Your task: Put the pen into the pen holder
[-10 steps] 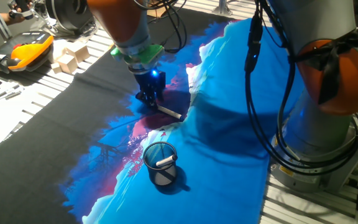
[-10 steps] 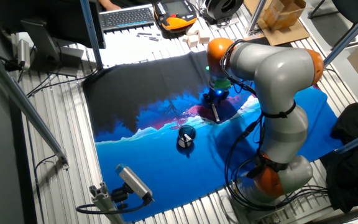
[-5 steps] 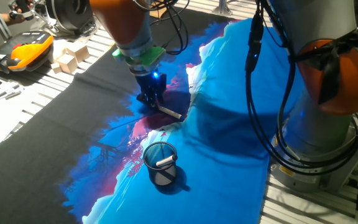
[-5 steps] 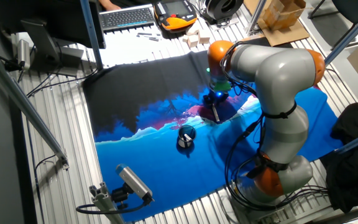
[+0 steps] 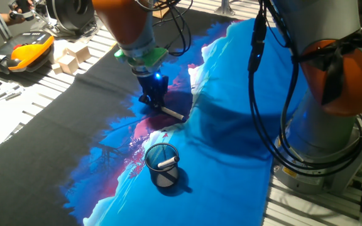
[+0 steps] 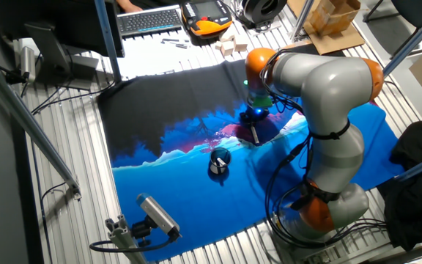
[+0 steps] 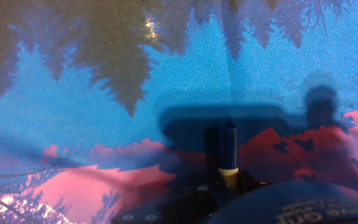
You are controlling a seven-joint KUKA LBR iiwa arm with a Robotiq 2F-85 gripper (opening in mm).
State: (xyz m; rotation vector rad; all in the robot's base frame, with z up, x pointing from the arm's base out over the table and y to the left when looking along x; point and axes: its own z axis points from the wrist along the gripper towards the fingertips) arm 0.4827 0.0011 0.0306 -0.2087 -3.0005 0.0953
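Low over the printed cloth, the gripper pinches the pen at one end, ready to carry it to the pen holder

we see a bulky robot arm with smooth silver-grey shells and orange bands at its joints; a large orange cap bulges from the lower joint. black cables hang in loops along the links and down to the base. near the wrist sits a green ring, and below it a small black two-finger gripper with a blue light glowing on its body. in the hand view only dark housing edges with small screws show.
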